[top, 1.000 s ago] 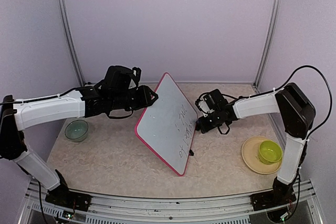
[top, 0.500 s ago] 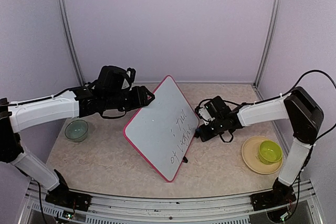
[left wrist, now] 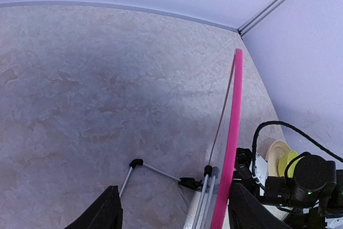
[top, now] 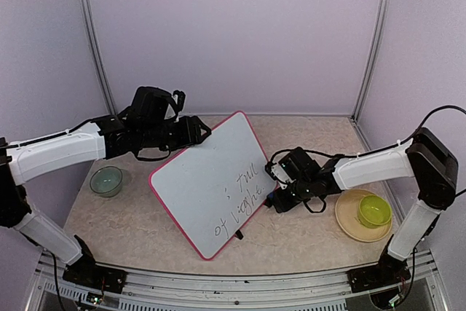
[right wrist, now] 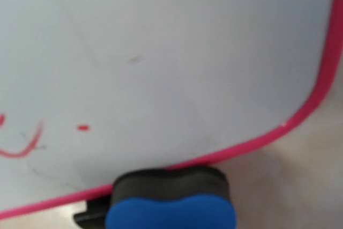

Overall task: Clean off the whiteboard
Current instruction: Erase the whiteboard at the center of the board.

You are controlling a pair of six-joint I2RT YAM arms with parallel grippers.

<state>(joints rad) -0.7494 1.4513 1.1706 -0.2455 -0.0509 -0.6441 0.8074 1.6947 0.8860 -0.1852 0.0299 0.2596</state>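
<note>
Whiteboard (top: 196, 180): large, white face, thin pink-red rim, rounded corners. Sits at the middle of the table (top: 131, 216), leaning back, one corner uppermost. Dark handwriting (top: 240, 198) on the lower right part, unerased. Faint red marks (right wrist: 21, 143) near one rim. Wire stand (left wrist: 161, 171) with black feet behind.

White arms (top: 58, 152) with black joints (top: 433, 162) and cables (top: 444, 107).

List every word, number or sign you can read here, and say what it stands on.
On the whiteboard: two lines of dark handwriting, slanted, "; Tull" or "; Full" over "of light".
Right wrist view: a red curve and dash on the board, blurred, not readable.
No other text shows.
</note>
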